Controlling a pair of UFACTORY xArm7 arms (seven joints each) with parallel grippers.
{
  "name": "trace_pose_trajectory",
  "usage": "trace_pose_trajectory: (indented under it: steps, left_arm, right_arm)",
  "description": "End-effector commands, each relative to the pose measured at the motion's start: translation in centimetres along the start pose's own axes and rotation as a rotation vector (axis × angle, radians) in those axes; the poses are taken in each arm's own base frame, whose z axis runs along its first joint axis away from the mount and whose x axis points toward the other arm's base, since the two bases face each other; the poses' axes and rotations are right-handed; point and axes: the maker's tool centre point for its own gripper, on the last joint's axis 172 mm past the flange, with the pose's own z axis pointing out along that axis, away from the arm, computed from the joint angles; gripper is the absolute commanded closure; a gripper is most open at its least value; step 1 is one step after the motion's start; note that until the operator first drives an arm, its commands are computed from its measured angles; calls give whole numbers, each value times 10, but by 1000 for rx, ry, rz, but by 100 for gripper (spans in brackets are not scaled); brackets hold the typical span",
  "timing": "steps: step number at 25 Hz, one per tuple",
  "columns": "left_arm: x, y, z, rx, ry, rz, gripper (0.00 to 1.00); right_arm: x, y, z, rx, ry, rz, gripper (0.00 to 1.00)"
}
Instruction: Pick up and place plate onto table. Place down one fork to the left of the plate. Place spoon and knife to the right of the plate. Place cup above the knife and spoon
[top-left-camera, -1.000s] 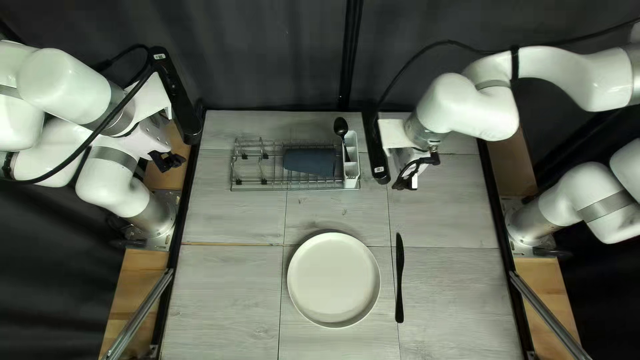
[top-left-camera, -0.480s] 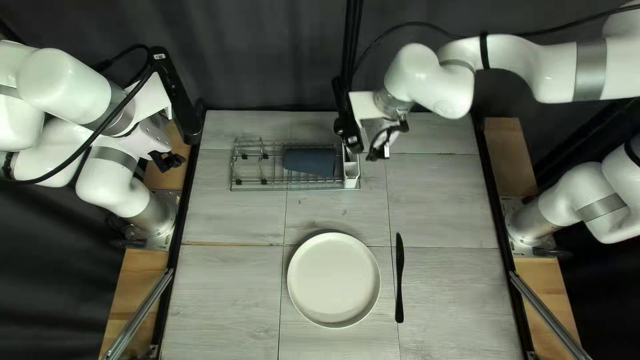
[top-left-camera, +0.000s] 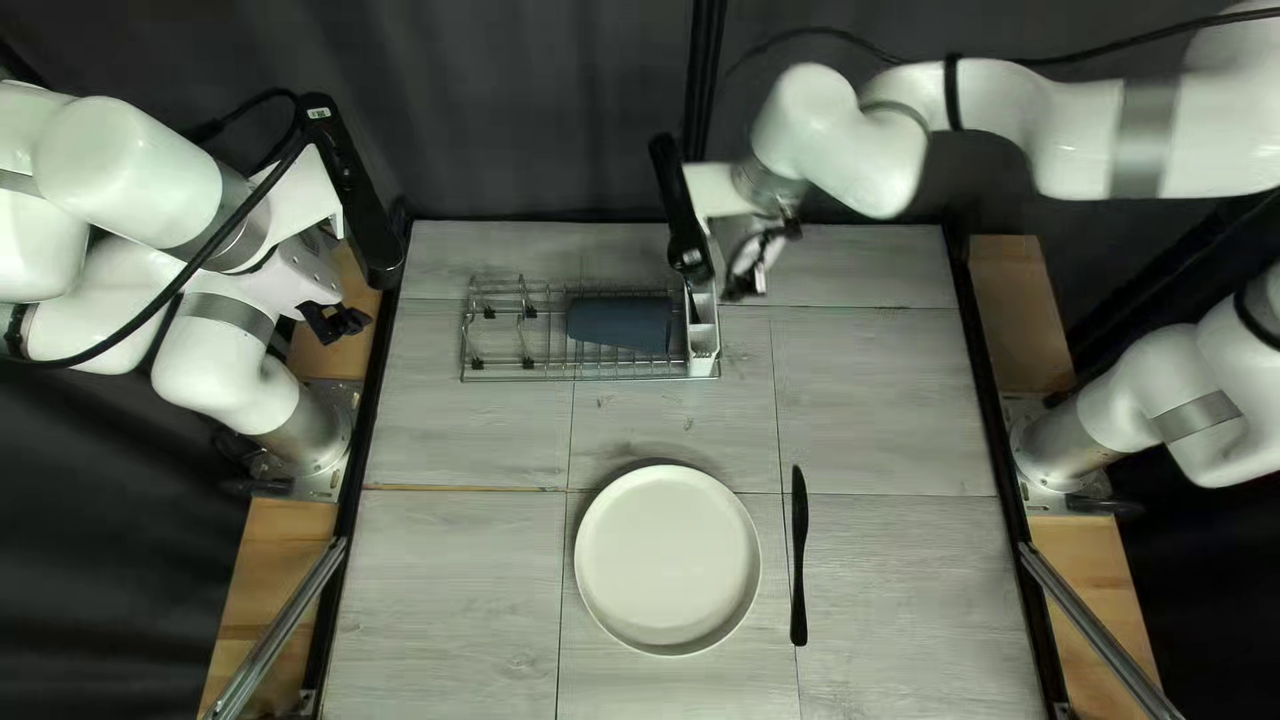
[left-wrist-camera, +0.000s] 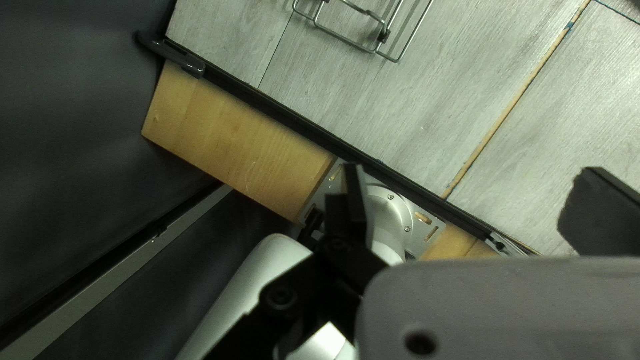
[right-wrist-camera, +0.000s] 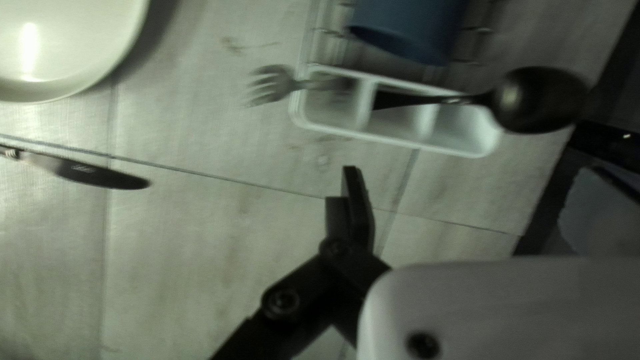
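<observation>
Over the counter [top-left-camera: 880, 400], the right arm [top-left-camera: 854, 154] now hangs closer to the rack [top-left-camera: 534, 380], plate [top-left-camera: 667, 560] set, cup [top-left-camera: 618, 324] racked, left hand [left-wrist-camera: 473, 169] and right hand [right-wrist-camera: 471, 172] spread apart, knife [top-left-camera: 799, 560] laid, so the spoon [right-wrist-camera: 537, 100], in the holder [right-wrist-camera: 400, 141] with the fork [right-wrist-camera: 281, 83], seems next.

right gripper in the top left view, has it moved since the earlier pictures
Yes. The right gripper has shifted left and toward the view's top, now closer to the rack's right end.

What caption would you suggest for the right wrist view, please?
Spoon and fork in a white cutlery holder, with blue cup, plate and knife nearby.
</observation>
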Motion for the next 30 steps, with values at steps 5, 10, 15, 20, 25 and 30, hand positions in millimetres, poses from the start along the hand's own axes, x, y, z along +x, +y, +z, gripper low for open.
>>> trace_pose_trajectory:
  steps: [5, 10, 15, 20, 25, 30]
  left_arm:
    - [0, 0, 0, 0, 0, 0, 0]
    - [0, 0, 0, 0, 0, 0, 0]
    - [0, 0, 0, 0, 0, 0, 0]
    - [0, 0, 0, 0, 0, 0, 0]
    - [0, 0, 0, 0, 0, 0, 0]
    - [0, 0, 0, 0, 0, 0, 0]
  right_arm:
    - [10, 47, 37, 54, -22, 6, 0]
    - [20, 28, 45, 77, -36, -1, 0]
    - [16, 29, 61, 95, -56, -1, 100]
    - [16, 24, 65, 110, -52, 0, 100]
    - [15, 17, 47, 97, -60, 0, 100]
    - [11, 9, 1, 64, -65, 8, 100]
